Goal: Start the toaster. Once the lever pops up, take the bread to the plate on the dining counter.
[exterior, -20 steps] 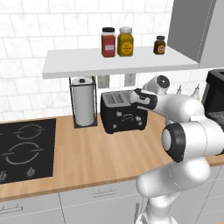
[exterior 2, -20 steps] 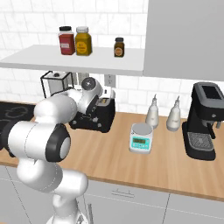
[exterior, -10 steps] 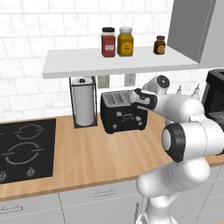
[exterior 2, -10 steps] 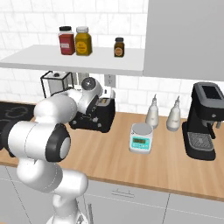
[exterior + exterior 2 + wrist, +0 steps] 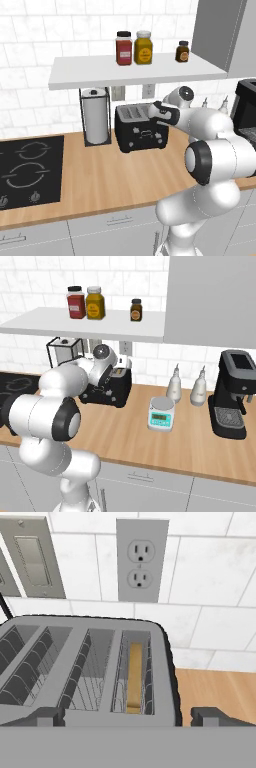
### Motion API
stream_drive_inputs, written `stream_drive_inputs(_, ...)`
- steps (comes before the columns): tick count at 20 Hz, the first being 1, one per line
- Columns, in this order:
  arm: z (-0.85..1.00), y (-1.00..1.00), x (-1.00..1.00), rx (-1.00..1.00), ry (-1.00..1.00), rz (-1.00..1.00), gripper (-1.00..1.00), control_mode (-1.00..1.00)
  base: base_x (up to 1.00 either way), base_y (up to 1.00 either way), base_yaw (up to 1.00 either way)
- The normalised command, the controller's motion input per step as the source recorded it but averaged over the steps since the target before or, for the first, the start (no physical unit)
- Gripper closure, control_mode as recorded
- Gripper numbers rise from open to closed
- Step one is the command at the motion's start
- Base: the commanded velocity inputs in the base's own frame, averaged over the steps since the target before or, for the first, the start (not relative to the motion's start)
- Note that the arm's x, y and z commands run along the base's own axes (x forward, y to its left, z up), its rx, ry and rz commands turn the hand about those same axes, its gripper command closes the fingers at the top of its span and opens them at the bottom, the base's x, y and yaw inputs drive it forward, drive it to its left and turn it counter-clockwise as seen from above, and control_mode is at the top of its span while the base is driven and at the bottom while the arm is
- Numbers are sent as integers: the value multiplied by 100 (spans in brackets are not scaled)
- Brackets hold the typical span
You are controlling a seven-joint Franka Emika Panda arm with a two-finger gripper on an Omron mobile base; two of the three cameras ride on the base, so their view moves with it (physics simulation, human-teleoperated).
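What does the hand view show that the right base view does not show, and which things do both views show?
The hand view alone looks down into the slots and clearly shows the bread standing in the rightmost one, with the open gripper above the toaster. The right base view alone shows the kitchen scale, the coffee machine and the jars on the shelf. Both show the toaster, the wooden counter and the tiled wall.

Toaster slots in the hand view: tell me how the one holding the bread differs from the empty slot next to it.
The rightmost slot holds the bread, a brown slice standing on edge; the neighbouring slot shows bare wire racks only. The rightmost slot lies at the end of the toaster by the bare wooden counter; the neighbouring slot sits further in. Both are long, silver-rimmed and wire-lined, running side by side.
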Motion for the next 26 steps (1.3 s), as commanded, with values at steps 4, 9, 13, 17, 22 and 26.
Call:
stream_drive_inputs(4, 0, 0, 0, 0, 0, 0, -100, -100, 0, 0, 0)
stream_drive_inputs(9, 0, 0, 0, 0, 0, 0, -100, -100, 0, 0, 0)
stream_drive_inputs(13, 0, 0, 0, 0, 0, 0, -100, -100, 0, 0, 0)
stream_drive_inputs(17, 0, 0, 0, 0, 0, 0, -100, -100, 0, 0, 0)
stream_drive_inputs(22, 0, 0, 0, 0, 0, 0, -100, -100, 0, 0, 0)
stream_drive_inputs(26, 0, 0, 0, 0, 0, 0, -100, -100, 0, 0, 0)
